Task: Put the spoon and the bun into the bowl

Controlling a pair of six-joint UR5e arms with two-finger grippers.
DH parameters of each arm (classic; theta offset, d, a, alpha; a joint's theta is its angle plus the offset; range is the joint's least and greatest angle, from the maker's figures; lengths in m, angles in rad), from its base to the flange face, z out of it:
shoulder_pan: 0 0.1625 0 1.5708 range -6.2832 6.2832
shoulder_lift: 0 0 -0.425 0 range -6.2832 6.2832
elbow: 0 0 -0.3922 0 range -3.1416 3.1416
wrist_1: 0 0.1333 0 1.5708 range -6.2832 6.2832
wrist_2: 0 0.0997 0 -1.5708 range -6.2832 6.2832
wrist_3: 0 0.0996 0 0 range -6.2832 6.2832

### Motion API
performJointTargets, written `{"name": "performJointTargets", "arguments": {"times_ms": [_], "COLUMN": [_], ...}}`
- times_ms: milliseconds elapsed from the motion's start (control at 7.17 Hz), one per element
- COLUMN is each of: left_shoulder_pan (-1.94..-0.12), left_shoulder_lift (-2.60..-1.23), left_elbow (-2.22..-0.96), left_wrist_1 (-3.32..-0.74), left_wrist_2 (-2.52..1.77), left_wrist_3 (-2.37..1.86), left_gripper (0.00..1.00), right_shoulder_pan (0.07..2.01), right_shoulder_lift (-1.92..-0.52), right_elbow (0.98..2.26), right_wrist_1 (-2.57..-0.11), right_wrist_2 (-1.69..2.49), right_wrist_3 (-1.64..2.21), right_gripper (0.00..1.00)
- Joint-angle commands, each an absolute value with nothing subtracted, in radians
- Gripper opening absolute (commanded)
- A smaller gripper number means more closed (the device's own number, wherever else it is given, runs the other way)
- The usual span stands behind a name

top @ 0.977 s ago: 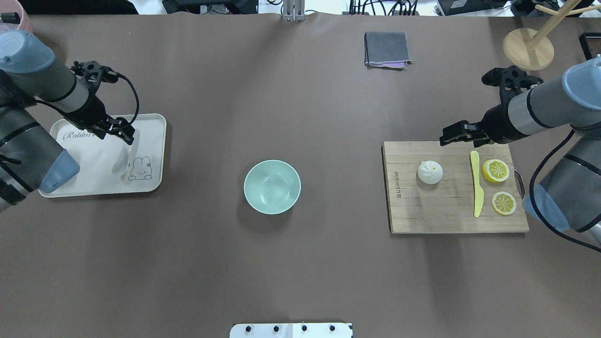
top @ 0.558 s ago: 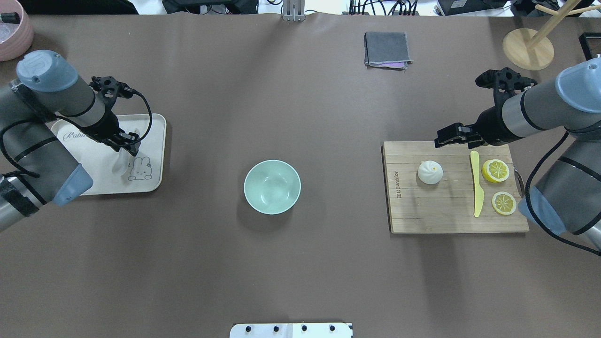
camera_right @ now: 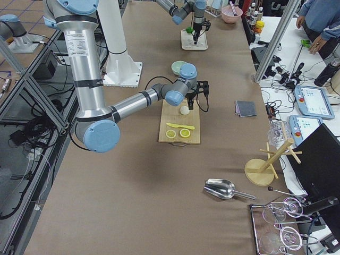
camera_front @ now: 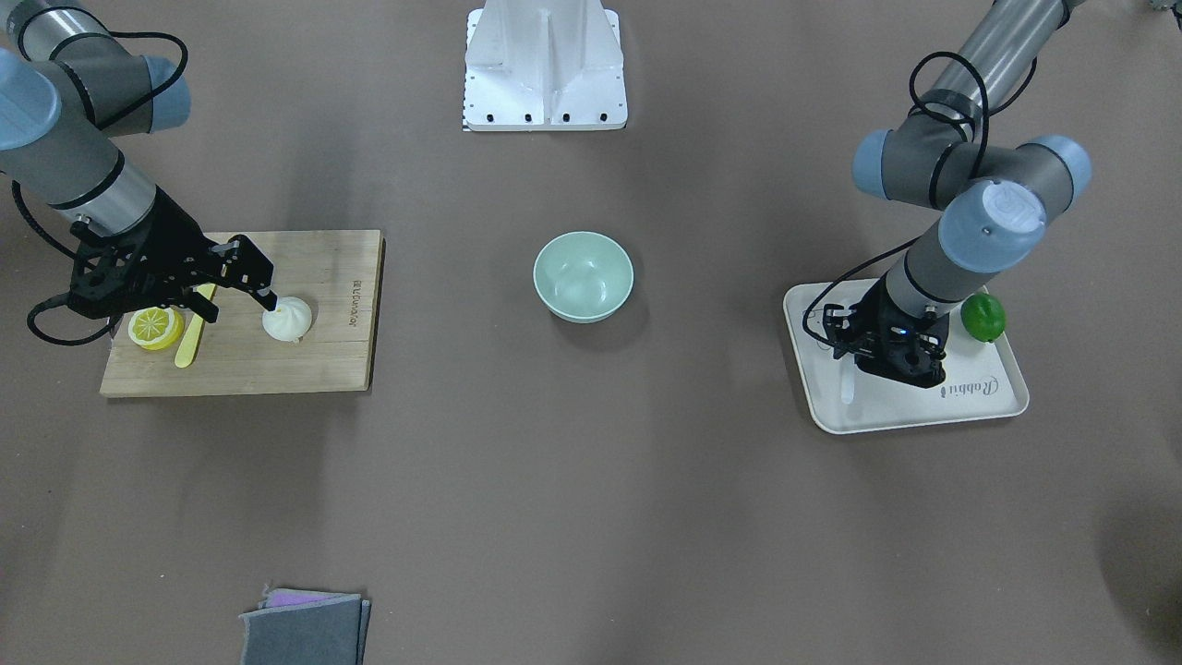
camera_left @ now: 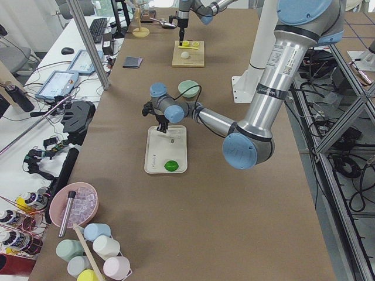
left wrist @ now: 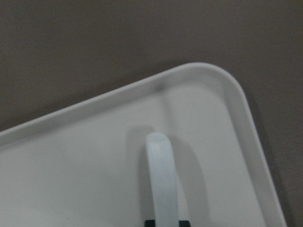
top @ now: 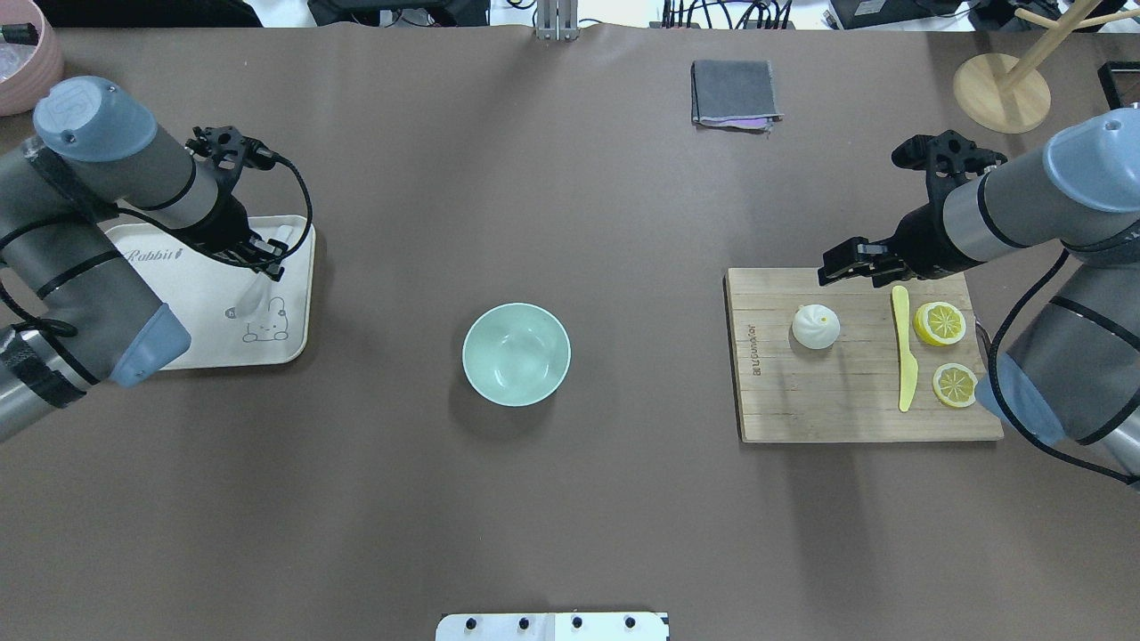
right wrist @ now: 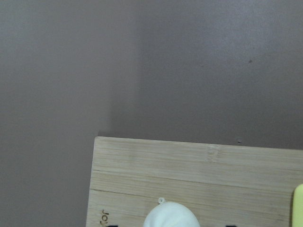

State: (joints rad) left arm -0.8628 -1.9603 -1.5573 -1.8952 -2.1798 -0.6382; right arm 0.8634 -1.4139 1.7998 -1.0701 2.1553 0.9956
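The white spoon [top: 256, 285] is over the cream tray [top: 196, 343] at the left. My left gripper [top: 265, 258] is shut on it. In the left wrist view the spoon's handle [left wrist: 162, 179] sticks out from between the fingertips and casts a shadow on the tray. The white pleated bun [top: 816, 326] sits on the wooden cutting board [top: 802, 401] at the right. My right gripper [top: 846, 263] is open and empty above the board's far edge, just beyond the bun. The mint-green bowl [top: 517, 354] stands empty at the table's middle.
A yellow plastic knife [top: 905, 356] and two lemon slices [top: 940, 322] lie on the board beside the bun. A green lime [camera_front: 982, 317] sits on the tray. A folded grey cloth [top: 735, 93] and a wooden stand [top: 1002, 92] are at the far side.
My left gripper has moved toward the tray's far right corner, and the spoon has shifted with it. My right gripper has drifted slightly left along the board's far edge.
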Motion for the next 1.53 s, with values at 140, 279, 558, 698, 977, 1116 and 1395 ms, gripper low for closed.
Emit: {"name": "performJointTargets", "arguments": {"times_ms": [140, 279, 558, 698, 977, 1116, 1395], "left_shoulder_pan": [-0.699, -0.61, -0.563, -0.564, -0.565, -0.563, -0.566], "left_shoulder_lift": [-2.165, -2.21, -2.246, -2.241, -2.246, -2.249, -2.255], "left_elbow": [-1.612, -1.609, -1.606, -1.597, -1.54, -1.536, -1.536], "left_wrist_1": [-1.901, -1.902, -1.905, -1.908, -1.998, -2.003, -2.008], "left_wrist_2": [-2.189, -2.105, -2.065, -2.065, -2.015, -1.988, -1.987], "left_wrist_3": [-0.961, -0.995, -1.02, -1.008, -1.011, -1.017, -1.019], "left_gripper": [0.0, 0.0, 0.0, 0.0, 0.0, 0.62, 0.97], "right_shoulder_pan": [0.812, 0.796, 0.776, 0.773, 0.761, 0.756, 0.749], "right_shoulder_lift": [-1.411, -1.402, -1.402, -1.404, -1.402, -1.404, -1.402], "right_elbow": [1.764, 1.75, 1.741, 1.741, 1.737, 1.736, 1.735], "right_wrist_1": [-1.071, -1.071, -1.071, -1.071, -1.071, -1.071, -1.071], "right_wrist_2": [2.143, 2.141, 2.126, 2.126, 2.118, 2.106, 2.086], "right_wrist_3": [0.997, 0.996, 0.996, 0.996, 0.996, 0.996, 0.996], "right_gripper": [0.86, 0.86, 0.86, 0.86, 0.86, 0.85, 0.13]}}
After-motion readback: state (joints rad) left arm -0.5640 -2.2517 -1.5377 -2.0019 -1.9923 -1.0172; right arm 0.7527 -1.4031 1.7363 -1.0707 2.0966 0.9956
